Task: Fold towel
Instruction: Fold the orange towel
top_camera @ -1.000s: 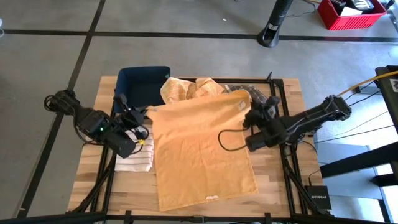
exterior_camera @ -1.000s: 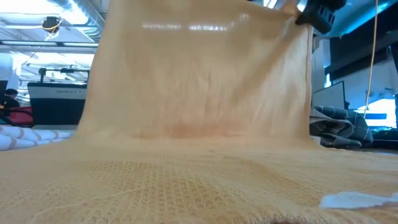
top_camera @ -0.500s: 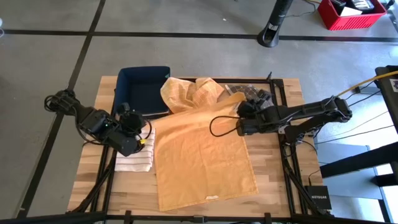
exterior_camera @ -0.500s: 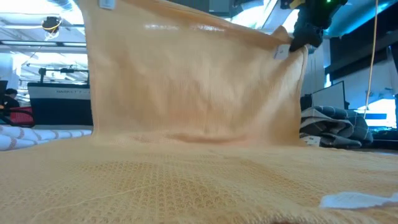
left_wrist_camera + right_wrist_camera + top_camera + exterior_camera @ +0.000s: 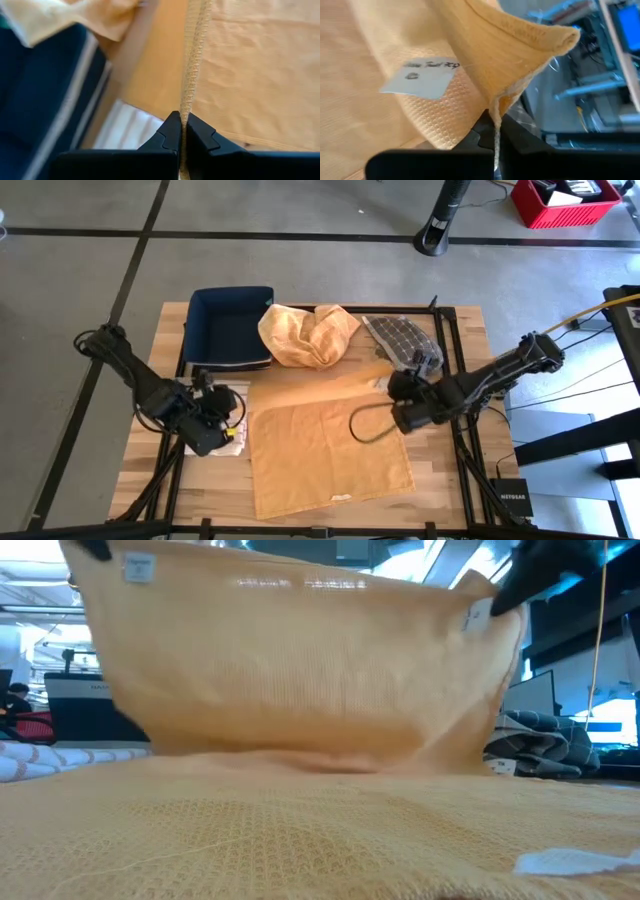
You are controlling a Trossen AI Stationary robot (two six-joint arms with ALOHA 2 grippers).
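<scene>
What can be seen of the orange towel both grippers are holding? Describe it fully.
The orange towel is a waffle-textured cloth, its near part lying flat on the wooden table. Its far edge is lifted and carried forward over the rest. The left gripper is shut on one corner, the right gripper on the other. A white label sits near the right corner, another near the left corner.

Overhead, table-level and two wrist views

The towel (image 5: 325,445) lies mid-table, with bin (image 5: 228,325) and crumpled cloth (image 5: 305,332) behind.
</scene>
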